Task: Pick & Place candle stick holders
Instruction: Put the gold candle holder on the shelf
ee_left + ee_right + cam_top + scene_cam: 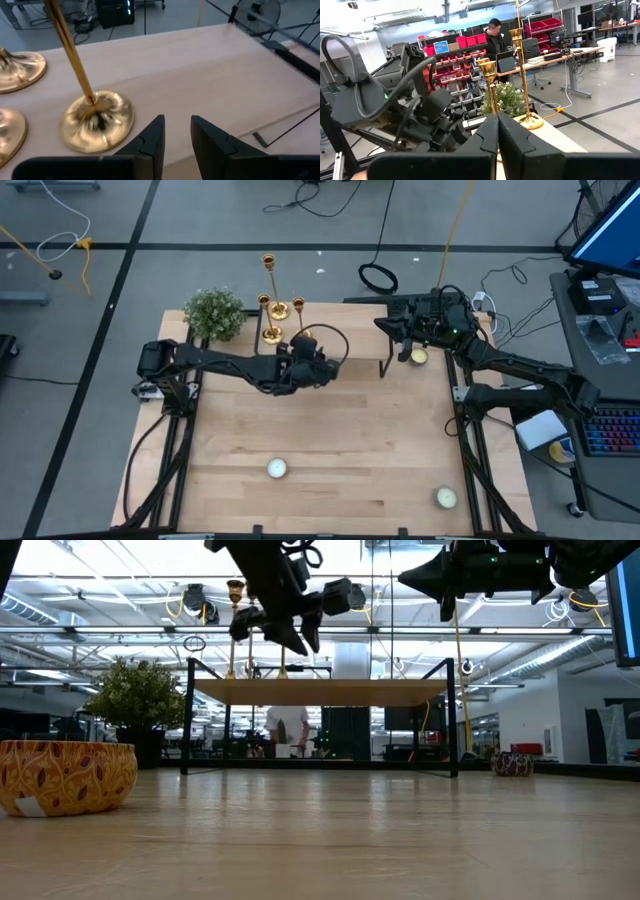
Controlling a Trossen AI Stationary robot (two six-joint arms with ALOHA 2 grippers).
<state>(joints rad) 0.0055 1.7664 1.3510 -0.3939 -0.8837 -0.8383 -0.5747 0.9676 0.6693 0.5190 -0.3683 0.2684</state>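
Three candle stick holders [272,300] stand just beside the plant [214,313].

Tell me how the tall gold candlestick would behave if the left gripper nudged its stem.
The tall candlestick would probably tip rather than slide: its thin stem rises high above a modest round base. Polished metal likely slips between the left gripper fingers. It looks rigid, and once down would likely roll.

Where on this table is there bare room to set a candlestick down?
The wide wood middle between both arms, ahead of the white candle and off-white candle, is free. The far-left corner is crowded: three gold candlesticks, the plant and the left pincer.
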